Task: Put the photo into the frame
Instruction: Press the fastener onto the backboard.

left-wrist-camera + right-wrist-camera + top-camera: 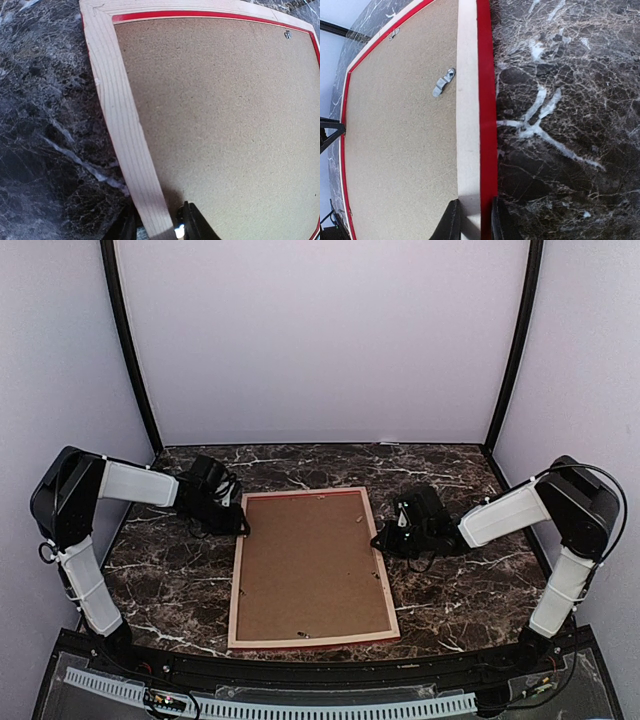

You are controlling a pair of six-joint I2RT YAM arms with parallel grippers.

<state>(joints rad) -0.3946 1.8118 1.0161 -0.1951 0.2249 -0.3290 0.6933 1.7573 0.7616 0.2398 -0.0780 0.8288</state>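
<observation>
Red-edged frame (238, 580) lies face-down mid-way across the dark marble table (170, 580), pale wood back up w/ the brown backing board (310, 565) seated in it; photo not visible anywhere, can't tell if it's under the board. L gripper (157, 225) is open across the left rail near the far corner, and R gripper (472, 217) is clamped across the right rail, just along from a metal turn clip (443, 82). Frame prob light and stiff, but thin rails plus a pane make it fragile, so take it by the rails on both sides, keep it level, no twisting.
</observation>
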